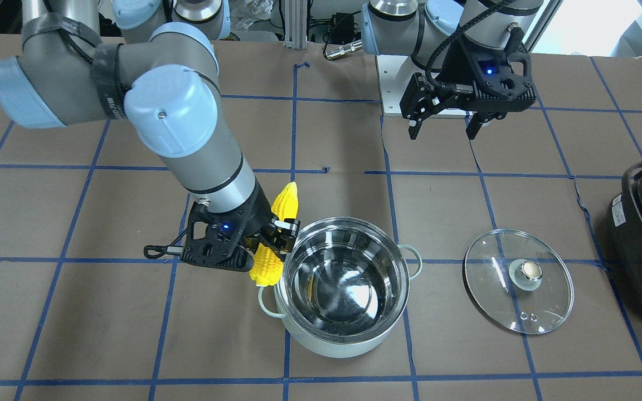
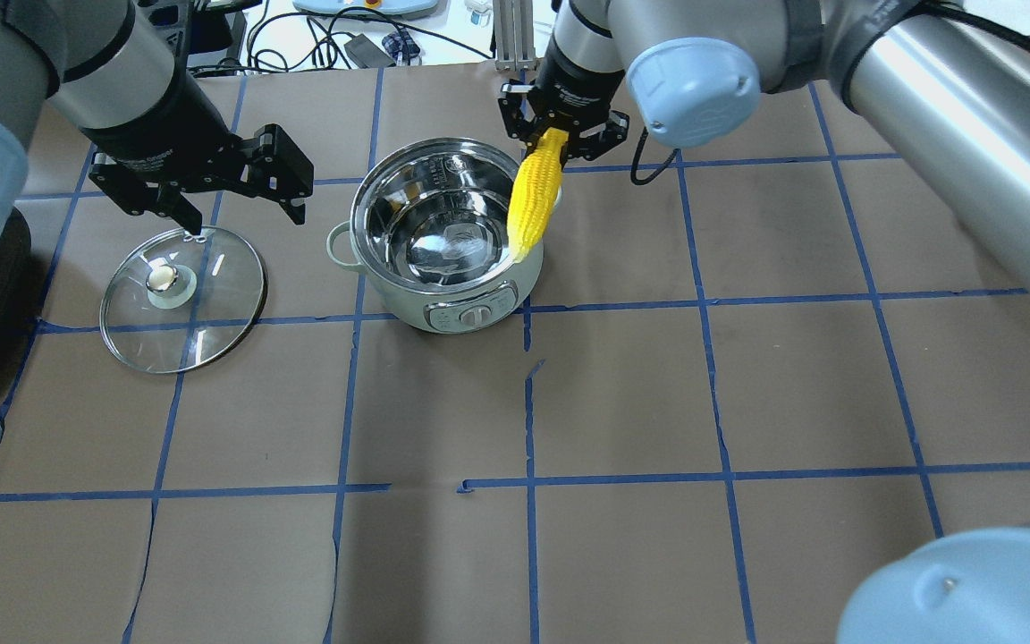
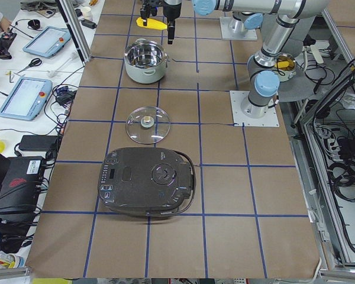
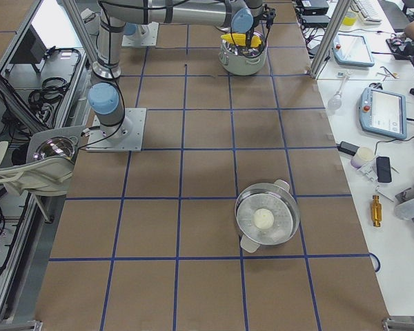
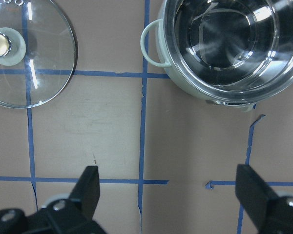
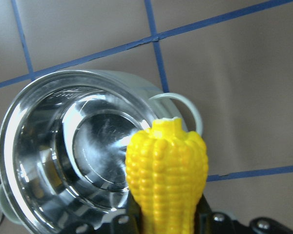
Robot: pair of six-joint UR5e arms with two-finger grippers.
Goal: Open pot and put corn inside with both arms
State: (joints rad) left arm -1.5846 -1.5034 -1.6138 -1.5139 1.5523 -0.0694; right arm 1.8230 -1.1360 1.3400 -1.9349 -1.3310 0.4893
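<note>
Lid [image 2: 182, 300]: lying flat on the table [image 2: 622, 376], just below the left claw [image 2: 242, 217], which is hanging spread and empty, pointing down.
Pot [image 2: 408, 304]: standing open between the claws.
Corn [image 2: 536, 192]: hanging over the pot's rim, with the right claw [image 2: 558, 146] pinching its middle. Probably light, stiff, ribbed and tapered, so gripping mid-cob suits it.
Right arm: reaching far out, wrist tilting downward.
</note>
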